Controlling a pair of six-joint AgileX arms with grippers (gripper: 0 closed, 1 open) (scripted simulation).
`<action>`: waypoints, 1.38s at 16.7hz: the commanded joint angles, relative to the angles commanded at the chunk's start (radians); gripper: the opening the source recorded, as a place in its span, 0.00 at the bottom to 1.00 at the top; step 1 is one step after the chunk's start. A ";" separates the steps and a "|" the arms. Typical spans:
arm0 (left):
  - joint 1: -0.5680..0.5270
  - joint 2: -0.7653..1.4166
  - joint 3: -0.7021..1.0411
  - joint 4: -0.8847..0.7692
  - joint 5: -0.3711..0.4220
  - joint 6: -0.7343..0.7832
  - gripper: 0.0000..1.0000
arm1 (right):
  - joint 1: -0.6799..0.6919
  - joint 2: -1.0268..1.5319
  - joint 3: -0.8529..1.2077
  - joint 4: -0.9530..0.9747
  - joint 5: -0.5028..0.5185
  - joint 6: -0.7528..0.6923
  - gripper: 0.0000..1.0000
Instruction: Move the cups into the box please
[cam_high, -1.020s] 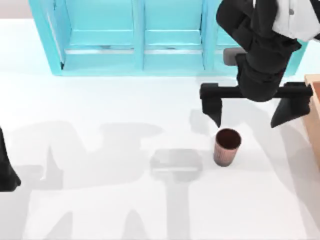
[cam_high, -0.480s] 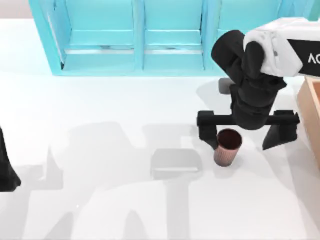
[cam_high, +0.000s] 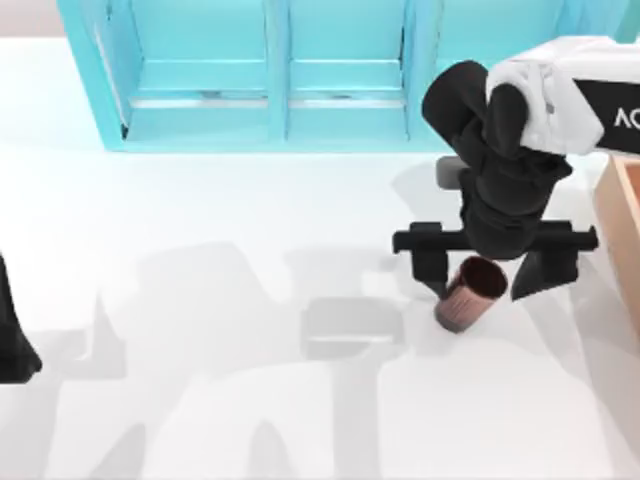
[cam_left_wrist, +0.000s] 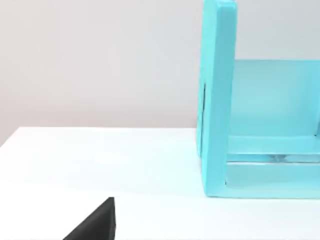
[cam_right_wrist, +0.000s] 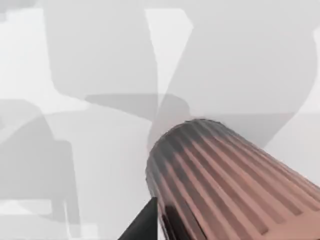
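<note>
The reddish-brown cup (cam_high: 470, 294) sits on the white table (cam_high: 200, 400) towards its right side, tilted, with its dark mouth leaning towards the box (cam_high: 618, 240). The right gripper (cam_high: 484, 278) straddles the cup with fingers spread wide: the left finger appears to touch the cup's side near the rim, while the right finger stands clear beside it. In my judgement that one-sided contact explains the tilt, and the grasp is not yet made. The right wrist view confirms a ribbed cup wall close in and one dark fingertip (cam_right_wrist: 142, 222) against it. The tan box lies just beyond, at the table's right edge. The left gripper (cam_high: 15, 350) is parked at the far left edge; whether its fingers are apart cannot be told. Farthest back stands the turquoise shelf unit (cam_high: 280, 70).
</note>
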 joint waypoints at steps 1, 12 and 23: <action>0.000 0.000 0.000 0.000 0.000 0.000 1.00 | 0.000 0.000 0.000 0.000 0.000 0.000 0.47; 0.000 0.000 0.000 0.000 0.000 0.000 1.00 | 0.000 0.000 0.000 0.000 0.000 0.000 0.00; 0.000 0.000 0.000 0.000 0.000 0.000 1.00 | -0.164 -0.133 0.061 -0.216 -0.001 -0.164 0.00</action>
